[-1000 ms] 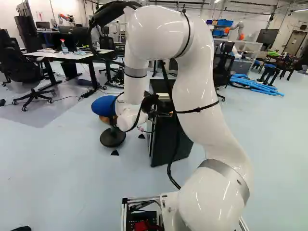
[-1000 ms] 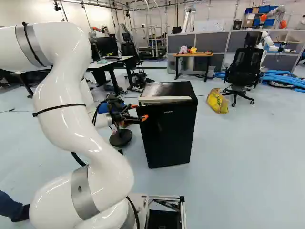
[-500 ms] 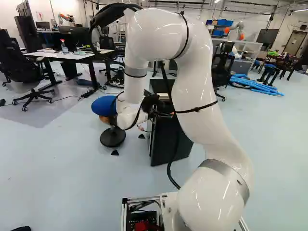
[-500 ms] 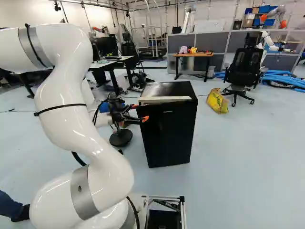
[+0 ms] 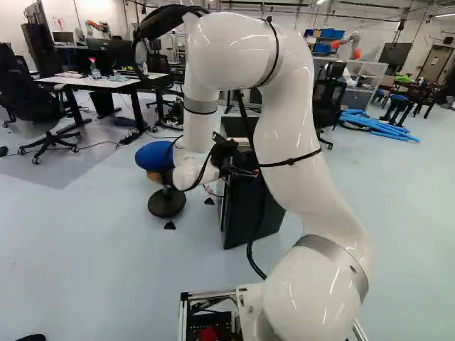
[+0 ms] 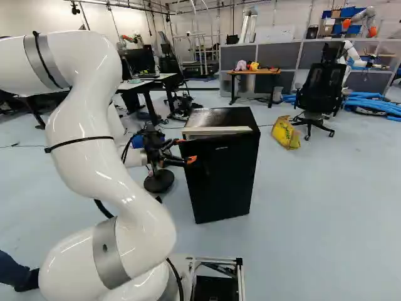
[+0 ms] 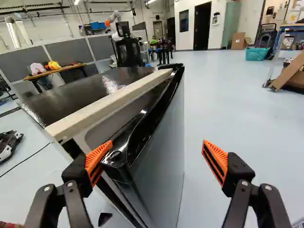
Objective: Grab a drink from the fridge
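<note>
Right base view: from left to right come the white arm (image 6: 103, 157), its gripper (image 6: 185, 150), and the black fridge (image 6: 222, 179) just ahead. The wrist view shows the jaws released and spread wide. One orange pad (image 7: 97, 161) sits at the gap side of the door (image 7: 159, 152), seemingly touching its near top corner; the door's top edge runs forward from between the fingers, and the other pad (image 7: 215, 161) stands apart beyond the outer face. The door looks ajar, so the inner finger could pull it wider. No drink shows; presumably it's inside.
</note>
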You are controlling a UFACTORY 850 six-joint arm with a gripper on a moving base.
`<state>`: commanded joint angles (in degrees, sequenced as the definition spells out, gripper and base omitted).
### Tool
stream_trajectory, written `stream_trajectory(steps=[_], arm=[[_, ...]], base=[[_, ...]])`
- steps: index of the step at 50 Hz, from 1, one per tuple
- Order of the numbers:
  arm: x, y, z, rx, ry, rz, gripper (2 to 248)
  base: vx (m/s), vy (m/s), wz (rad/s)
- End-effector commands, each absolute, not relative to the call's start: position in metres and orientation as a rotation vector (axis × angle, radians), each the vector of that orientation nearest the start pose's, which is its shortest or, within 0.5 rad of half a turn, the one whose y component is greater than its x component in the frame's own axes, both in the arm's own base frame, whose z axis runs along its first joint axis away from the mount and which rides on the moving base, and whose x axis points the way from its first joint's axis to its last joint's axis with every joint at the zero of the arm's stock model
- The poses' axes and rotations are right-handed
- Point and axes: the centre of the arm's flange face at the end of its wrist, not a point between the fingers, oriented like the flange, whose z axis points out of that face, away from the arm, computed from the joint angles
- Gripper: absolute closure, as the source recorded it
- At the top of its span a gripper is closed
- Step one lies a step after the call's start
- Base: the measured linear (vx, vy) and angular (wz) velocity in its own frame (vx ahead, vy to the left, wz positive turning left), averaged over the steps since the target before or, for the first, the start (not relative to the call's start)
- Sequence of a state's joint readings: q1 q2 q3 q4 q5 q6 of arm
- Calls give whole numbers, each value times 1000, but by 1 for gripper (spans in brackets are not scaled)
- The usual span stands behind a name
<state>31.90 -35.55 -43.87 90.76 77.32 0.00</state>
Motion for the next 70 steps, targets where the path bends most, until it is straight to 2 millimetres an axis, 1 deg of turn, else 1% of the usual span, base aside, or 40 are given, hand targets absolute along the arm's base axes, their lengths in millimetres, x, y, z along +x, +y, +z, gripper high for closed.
stream_trajectory(steps=[16,49,70], arm=[[404,153,261,1739,-1184,1491,3],[360,144,257,1637,-1250,1359,3],[336,133,256,1520,-1284,1278,3]], base=[[0,0,0],[0,0,0],[0,0,0]])
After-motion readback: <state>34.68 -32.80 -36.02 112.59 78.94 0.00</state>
